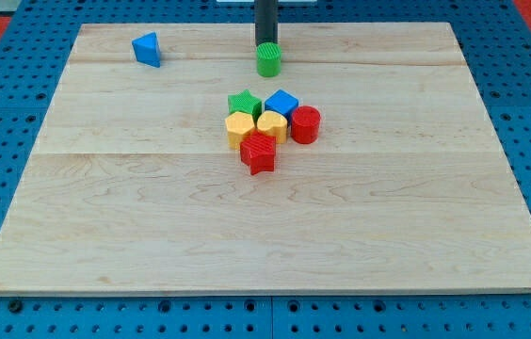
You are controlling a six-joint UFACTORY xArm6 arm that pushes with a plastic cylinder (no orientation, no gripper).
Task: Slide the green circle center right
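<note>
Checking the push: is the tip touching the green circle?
Cannot tell. In the camera view my tip ends right at the green circle's top edge, with no visible gap, but overlap may hide one.

Pale wooden board (pixel 105 235) lying on blue perforated base (pixel 2 122), with red patches at the view's top corners.

Pale wooden desk (pixel 152 217), planked, on a blue pegboard (pixel 2 104). Green circle (pixel 268 60) near the view's top centre. Blue triangular block (pixel 147 49) alone at top left. Centre cluster, packed close: green star (pixel 244 103), blue cube (pixel 282 103), red cylinder (pixel 305 124), yellow hexagon (pixel 239 129), yellow heart (pixel 271 125), red star (pixel 258 153).
</note>
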